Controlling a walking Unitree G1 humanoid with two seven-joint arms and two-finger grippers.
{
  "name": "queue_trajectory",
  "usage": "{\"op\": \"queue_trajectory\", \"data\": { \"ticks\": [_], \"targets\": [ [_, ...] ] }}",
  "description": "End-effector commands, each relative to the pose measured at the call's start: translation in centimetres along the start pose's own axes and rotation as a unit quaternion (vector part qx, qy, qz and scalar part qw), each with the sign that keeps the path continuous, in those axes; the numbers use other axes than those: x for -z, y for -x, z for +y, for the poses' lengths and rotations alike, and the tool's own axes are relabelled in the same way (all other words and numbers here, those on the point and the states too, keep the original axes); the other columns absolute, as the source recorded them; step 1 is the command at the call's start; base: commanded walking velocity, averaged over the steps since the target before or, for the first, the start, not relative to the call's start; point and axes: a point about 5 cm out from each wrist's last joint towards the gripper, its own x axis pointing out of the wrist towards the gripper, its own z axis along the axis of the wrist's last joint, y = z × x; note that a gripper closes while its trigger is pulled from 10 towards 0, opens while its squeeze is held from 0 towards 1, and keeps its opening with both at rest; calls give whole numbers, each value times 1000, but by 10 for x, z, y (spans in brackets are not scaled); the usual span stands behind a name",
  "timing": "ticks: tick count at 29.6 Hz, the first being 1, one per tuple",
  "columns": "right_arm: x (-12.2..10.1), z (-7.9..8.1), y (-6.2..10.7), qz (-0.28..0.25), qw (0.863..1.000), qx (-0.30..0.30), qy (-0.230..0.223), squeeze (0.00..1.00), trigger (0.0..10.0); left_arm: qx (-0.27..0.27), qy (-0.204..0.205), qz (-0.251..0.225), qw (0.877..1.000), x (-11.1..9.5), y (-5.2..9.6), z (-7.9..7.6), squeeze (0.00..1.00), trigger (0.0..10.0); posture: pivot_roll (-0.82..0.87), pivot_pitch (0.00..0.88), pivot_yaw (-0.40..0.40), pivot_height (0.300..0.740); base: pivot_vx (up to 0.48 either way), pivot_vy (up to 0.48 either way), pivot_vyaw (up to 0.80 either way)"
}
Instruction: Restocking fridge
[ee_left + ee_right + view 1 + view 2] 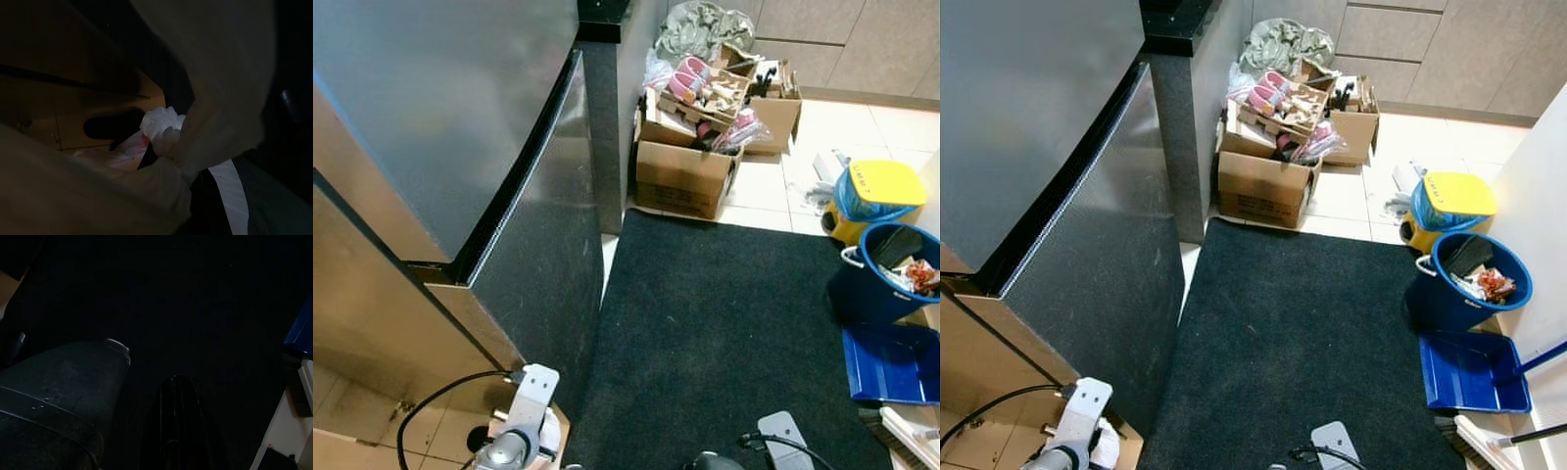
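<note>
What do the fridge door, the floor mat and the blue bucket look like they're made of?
Fridge door: brushed metal, probably stainless steel, going by its soft grey sheen. Floor mat: dark, matte textile, apparently low-pile carpet, with lint specks. Blue bucket: smooth, glossy moulded plastic, by its look.
</note>
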Motion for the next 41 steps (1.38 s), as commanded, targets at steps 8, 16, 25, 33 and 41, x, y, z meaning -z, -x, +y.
{"op": "queue_trajectory", "data": {
  "ticks": [8,16,25,33,41],
  "targets": [
    [12,6,3,19,1000,-6,-5,0,10000,-2,-4,18,1000,11,3,5,0,10000,-66,102,-17,740,0,0,0],
    [15,7,5,21,1000,-6,-6,0,10000,-5,-3,20,1000,13,4,6,0,10000,-67,109,-14,740,0,0,0],
    [20,9,7,25,1000,-8,-5,0,10000,-3,-2,20,1000,14,5,5,0,10000,-71,120,-18,740,0,0,0],
    [9,2,4,0,1000,4,-14,0,10000,-29,48,-3,998,15,8,13,0,10000,-80,131,-3,740,0,0,0],
    [4,2,3,-15,1000,2,-14,0,10000,-105,118,-84,984,43,42,50,0,10000,-29,164,-10,740,0,0,0]
  ]
}}
